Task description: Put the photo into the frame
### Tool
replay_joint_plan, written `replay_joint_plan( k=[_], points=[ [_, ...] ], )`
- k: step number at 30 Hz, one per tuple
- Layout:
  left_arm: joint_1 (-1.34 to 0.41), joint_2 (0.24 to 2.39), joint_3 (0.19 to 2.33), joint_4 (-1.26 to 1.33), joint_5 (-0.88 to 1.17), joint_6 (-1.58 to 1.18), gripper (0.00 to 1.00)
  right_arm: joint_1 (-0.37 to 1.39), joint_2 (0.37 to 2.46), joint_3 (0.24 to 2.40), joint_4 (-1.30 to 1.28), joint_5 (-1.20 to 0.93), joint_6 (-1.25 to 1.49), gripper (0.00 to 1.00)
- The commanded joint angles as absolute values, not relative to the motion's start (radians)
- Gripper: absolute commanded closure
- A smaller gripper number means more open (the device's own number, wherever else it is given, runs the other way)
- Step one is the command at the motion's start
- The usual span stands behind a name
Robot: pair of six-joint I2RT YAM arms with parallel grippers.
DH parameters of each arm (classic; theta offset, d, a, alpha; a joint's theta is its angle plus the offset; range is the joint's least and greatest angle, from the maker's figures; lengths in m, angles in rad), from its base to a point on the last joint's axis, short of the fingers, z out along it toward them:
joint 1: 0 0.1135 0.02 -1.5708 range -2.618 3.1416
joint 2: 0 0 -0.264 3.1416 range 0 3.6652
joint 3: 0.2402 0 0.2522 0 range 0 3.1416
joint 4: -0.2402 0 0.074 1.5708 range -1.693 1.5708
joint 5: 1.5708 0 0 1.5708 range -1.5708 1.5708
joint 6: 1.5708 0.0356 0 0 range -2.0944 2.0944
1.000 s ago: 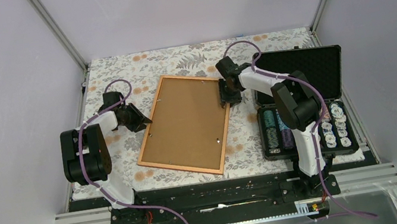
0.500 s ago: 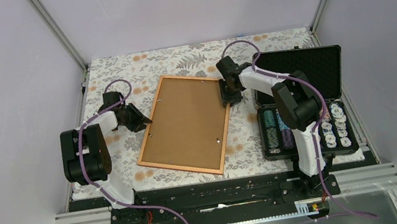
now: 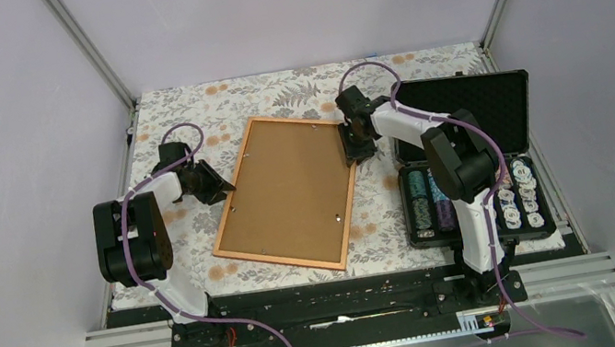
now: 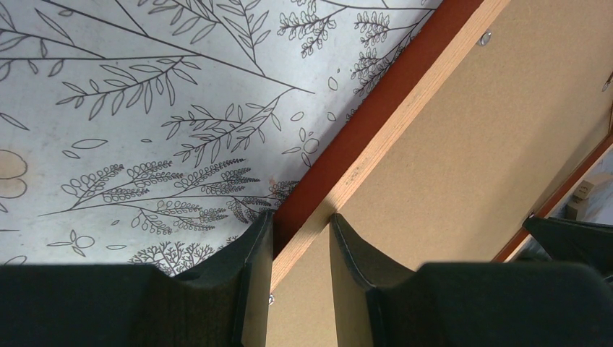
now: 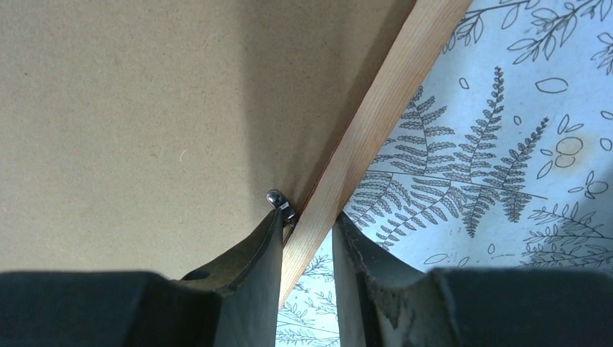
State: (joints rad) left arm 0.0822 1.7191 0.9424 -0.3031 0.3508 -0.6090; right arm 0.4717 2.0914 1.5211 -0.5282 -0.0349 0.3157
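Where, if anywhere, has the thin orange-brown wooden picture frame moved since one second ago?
No. The orange-brown wooden frame keeps its corners on the same spots of the floral tablecloth.

free: far cloth [image 3: 273, 95] behind frame [image 3: 279, 263] | obstacle: open chip case [image 3: 503, 110] right of frame
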Motion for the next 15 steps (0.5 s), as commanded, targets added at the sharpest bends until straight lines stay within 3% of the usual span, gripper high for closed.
replay_joint_plan(
  k=[1, 7, 8, 9, 10, 11, 12, 15],
  points=[
    [0.093, 1.749, 0.937, -0.378, 0.308, -0.631, 0.92, 0.475, 2.142, 1.532, -0.51, -0.068, 0.206, 1.0],
    [0.093, 1.747, 0.936, -0.377, 0.311, -0.633, 0.92, 0.474, 2.144, 1.551, -0.502, -0.049, 0.172, 1.0],
    [0.092, 1.747, 0.936, -0.376, 0.313, -0.632, 0.92, 0.474, 2.138, 1.56, -0.512, -0.044, 0.18, 0.96],
    [0.093, 1.747, 0.936, -0.375, 0.313, -0.633, 0.92, 0.475, 2.131, 1.572, -0.525, -0.046, 0.19, 0.8],
    [0.094, 1.747, 0.936, -0.375, 0.313, -0.633, 0.92, 0.475, 2.12, 1.583, -0.539, -0.054, 0.205, 0.56],
    [0.095, 1.746, 0.936, -0.375, 0.314, -0.634, 0.92, 0.476, 2.104, 1.586, -0.551, -0.059, 0.222, 0.41],
    [0.095, 1.745, 0.936, -0.375, 0.314, -0.635, 0.92, 0.476, 2.084, 1.587, -0.561, -0.061, 0.24, 0.31],
    [0.101, 1.745, 0.934, -0.375, 0.315, -0.639, 0.93, 0.483, 2.0, 1.566, -0.589, -0.049, 0.31, 0.15]
  ],
)
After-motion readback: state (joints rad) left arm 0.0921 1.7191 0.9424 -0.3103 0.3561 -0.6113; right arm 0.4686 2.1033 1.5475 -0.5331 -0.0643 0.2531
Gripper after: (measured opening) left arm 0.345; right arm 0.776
